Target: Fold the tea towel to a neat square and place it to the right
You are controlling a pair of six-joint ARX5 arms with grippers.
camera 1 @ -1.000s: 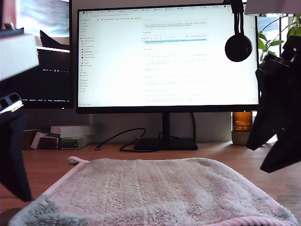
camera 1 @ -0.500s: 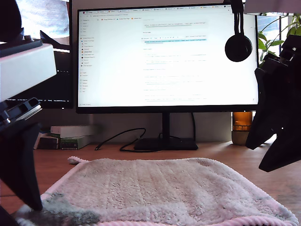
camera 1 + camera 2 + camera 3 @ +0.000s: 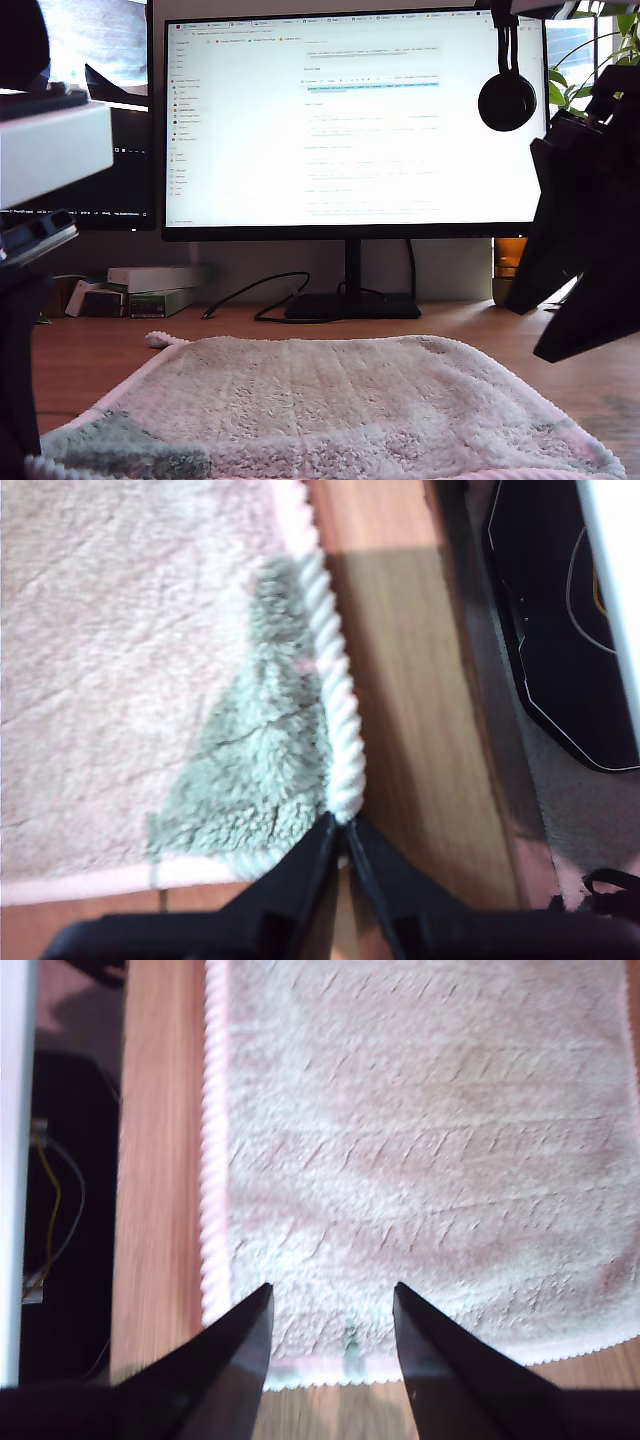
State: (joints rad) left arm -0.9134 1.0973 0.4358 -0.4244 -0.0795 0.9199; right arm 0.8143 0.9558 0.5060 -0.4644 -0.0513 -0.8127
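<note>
The tea towel [image 3: 330, 405] is lying flat on the bench [image 3: 90, 355], in front of the monitor [image 3: 355, 120]. My first gripper [image 3: 343, 832] is pinching its beaded hem [image 3: 335, 690] at a grey-shaded corner, fingers [image 3: 300, 880] pressed together on it. My second gripper [image 3: 332, 1305] is hanging over the towel's near edge, fingers [image 3: 240, 1345] spread apart, gripping nothing. In the exterior view, an arm is standing at each side.

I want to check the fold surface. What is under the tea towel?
The tea towel lies flat on a wooden desk, which shows bare along its edges in every view. Whatever is beneath the middle of the cloth is covered and cannot be seen.
</note>
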